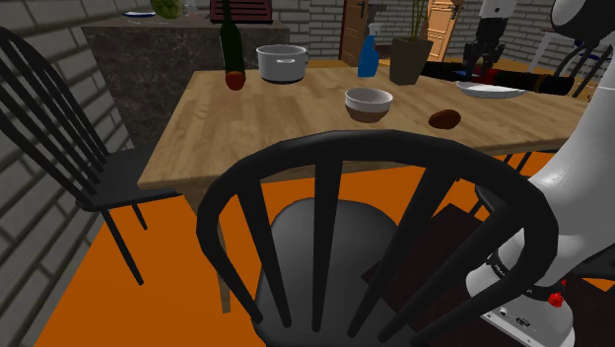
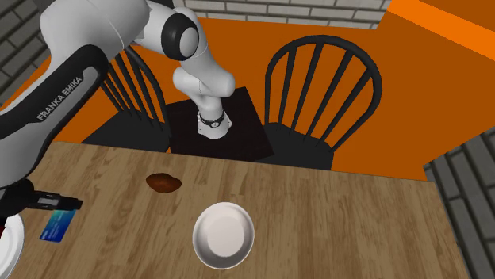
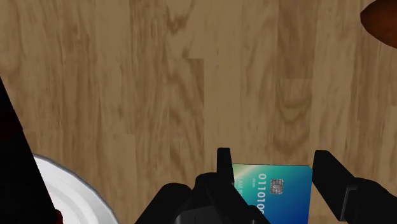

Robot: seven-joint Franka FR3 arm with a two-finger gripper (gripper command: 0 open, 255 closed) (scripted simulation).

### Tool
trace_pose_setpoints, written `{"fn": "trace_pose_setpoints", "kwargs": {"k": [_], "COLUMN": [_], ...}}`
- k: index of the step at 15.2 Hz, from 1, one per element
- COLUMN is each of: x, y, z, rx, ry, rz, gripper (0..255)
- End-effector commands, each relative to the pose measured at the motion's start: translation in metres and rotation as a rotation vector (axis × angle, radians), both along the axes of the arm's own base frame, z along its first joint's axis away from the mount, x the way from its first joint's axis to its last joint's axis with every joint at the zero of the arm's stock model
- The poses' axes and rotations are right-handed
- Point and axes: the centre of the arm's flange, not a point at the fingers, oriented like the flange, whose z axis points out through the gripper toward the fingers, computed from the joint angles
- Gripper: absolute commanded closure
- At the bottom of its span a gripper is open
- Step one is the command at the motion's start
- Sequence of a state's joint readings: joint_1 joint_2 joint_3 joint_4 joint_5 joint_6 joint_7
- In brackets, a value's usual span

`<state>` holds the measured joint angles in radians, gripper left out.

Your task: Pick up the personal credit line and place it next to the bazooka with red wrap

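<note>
Begin with the shoulder view: find the gripper poised at the far right of the table, just above and behind the white plate, beside a long black shape with red near the gripper, taken here for the bazooka. Reckon the pick done and the carry in hand. Turn to the second exterior view: spot the blue-green card slung just under the black hand, near the plate's rim at that view's lower left, well apart from the brown lump and the white bowl. Finish with the wrist view: read the fingers clenched on the card's two long edges, chip and digits facing the camera, wood grain well below, and so count the card as lifted, not lying. Note the plate's rim to one side of the gripper and, past it, a black flank tinged dull red, probably the same bazooka. From here, hold the squeeze even, guarding against bowing or pivoting of so thin a thing gripped edgewise. Carry it level and unhurried toward that flank; steer round the plate rather than across it; choose bare wood just beside the bazooka, not the plate. Lower almost to the wood before letting go, release without dragging, then lift straight up.
</note>
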<state>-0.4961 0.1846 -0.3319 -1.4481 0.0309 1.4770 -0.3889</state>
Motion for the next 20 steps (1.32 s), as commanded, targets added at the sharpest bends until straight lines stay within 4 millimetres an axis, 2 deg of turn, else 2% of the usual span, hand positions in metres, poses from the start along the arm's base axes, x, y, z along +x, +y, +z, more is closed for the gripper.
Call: {"fn": "trace_pose_setpoints", "kwargs": {"k": [1, 20], "x": [0.001, 0.001], "y": [0.000, 0.000], "z": [-0.011, -0.111], "rx": [0.000, 0.000], "ry": [0.000, 0.000], "rz": [0.000, 0.000], "gripper": [255, 255]}}
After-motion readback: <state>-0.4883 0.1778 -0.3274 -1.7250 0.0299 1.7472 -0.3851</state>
